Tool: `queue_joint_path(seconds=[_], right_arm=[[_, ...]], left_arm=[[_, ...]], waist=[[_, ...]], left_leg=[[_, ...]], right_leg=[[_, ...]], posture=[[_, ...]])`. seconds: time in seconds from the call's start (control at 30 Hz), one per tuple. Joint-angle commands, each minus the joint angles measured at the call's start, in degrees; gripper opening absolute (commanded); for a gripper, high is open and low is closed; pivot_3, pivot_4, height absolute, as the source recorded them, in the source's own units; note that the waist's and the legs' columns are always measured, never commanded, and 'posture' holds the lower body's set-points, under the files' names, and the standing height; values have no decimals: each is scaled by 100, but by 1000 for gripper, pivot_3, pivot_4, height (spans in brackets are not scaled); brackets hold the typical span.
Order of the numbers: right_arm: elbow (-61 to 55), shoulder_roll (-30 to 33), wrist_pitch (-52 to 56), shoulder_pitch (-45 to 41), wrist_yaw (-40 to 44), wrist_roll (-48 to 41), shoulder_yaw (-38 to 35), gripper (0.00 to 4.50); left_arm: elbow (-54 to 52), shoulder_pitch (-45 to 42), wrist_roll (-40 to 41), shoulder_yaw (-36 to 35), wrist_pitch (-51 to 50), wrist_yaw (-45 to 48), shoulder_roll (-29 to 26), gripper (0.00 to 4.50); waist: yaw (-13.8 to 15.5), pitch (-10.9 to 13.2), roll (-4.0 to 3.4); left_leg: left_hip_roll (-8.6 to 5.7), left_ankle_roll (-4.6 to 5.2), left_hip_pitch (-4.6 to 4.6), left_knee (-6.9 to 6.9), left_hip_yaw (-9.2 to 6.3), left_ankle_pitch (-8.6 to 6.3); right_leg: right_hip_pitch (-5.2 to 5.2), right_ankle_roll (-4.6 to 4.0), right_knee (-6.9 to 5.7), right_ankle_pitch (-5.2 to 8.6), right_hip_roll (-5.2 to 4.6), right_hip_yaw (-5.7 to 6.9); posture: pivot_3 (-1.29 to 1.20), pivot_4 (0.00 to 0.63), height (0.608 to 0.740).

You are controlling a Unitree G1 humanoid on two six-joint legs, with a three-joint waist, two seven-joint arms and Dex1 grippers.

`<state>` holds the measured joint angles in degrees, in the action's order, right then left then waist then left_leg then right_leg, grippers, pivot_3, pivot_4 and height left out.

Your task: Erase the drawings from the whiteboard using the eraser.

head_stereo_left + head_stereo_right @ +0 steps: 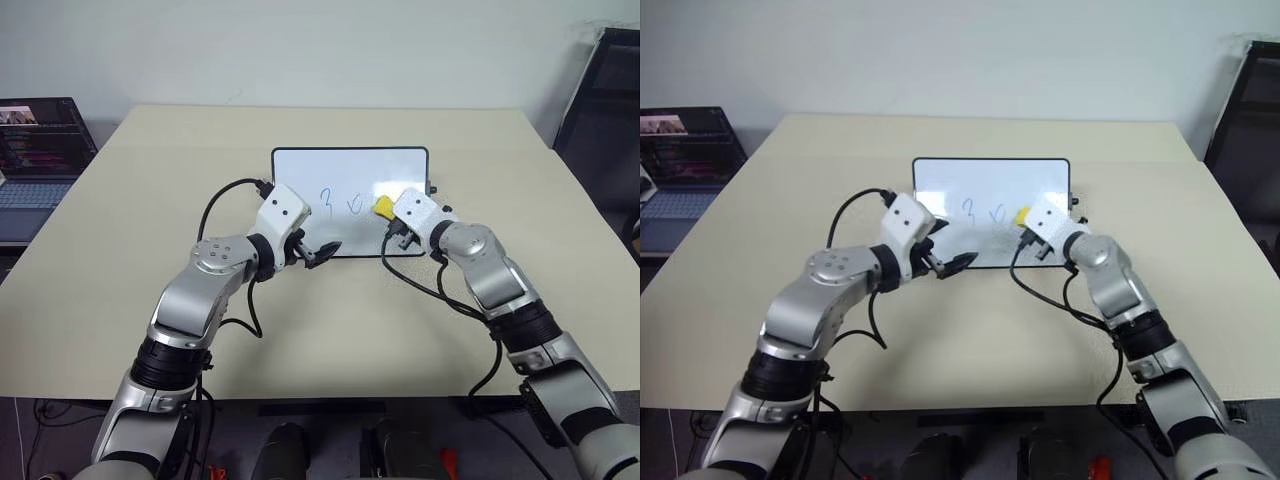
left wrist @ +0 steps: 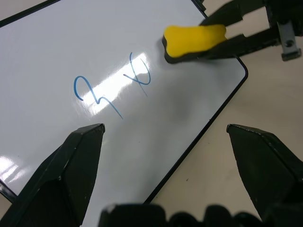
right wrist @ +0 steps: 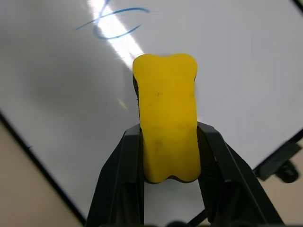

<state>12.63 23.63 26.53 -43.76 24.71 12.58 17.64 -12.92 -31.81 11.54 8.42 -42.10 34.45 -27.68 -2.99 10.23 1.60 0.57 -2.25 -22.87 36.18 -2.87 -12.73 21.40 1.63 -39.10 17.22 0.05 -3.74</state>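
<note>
A whiteboard (image 1: 350, 172) stands in the middle of a beige table (image 1: 120, 260), two blue drawings (image 2: 113, 90), a "3" and a "v", showing at its centre. The right gripper (image 3: 169, 156) pinches the yellow eraser (image 1: 383, 206) on the board just right of the "v". The left gripper (image 2: 165, 142), fingers spread, hovers in front of the board's lower edge.

A broad beige table (image 1: 330, 300) stands against a plain pale wall (image 1: 300, 50). An open laptop (image 1: 35, 160) sits off to one side, and dark furniture (image 1: 600, 110) stands at the other.
</note>
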Motion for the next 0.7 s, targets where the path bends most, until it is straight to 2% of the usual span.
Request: queue_joint_path(seconds=[0.03,0.33,0.43,0.53,0.7], right_arm=[[237,31,-82,-171,-223,144,-241,1118],[-422,274,90,281,730,216,215,1111],[-629,290,139,400,824,353,335,1111],[-644,247,112,421,682,420,252,1111],[-1154,-53,242,285,373,-49,-537,1111]], left_arm=[[-110,-45,-13,-21,100,15,-4,4500],[-167,67,11,-73,45,-40,-5,4500],[-170,104,13,-100,34,-63,-8,4500],[-193,145,18,-113,24,-75,-14,4500],[-281,426,121,-372,50,-29,-153,4500]], waist=[[8,0,0],[8,0,0],[-14,0,0],[-12,0,0],[-13,2,-1]], left_leg=[[-1,0,-1,1,0,0],[0,0,-3,-4,-2,-1],[1,0,-2,-4,1,-1],[0,0,-2,-3,-1,-1],[1,0,-5,-5,-2,-1]], right_leg=[[-1,0,1,0,0,0],[1,0,3,0,-1,-1],[2,0,2,0,0,-1],[1,0,2,0,0,0],[5,0,2,0,-1,-1]], posture=[[0,150,740],[0,150,740],[0,150,740],[0,150,740],[0,150,740]])
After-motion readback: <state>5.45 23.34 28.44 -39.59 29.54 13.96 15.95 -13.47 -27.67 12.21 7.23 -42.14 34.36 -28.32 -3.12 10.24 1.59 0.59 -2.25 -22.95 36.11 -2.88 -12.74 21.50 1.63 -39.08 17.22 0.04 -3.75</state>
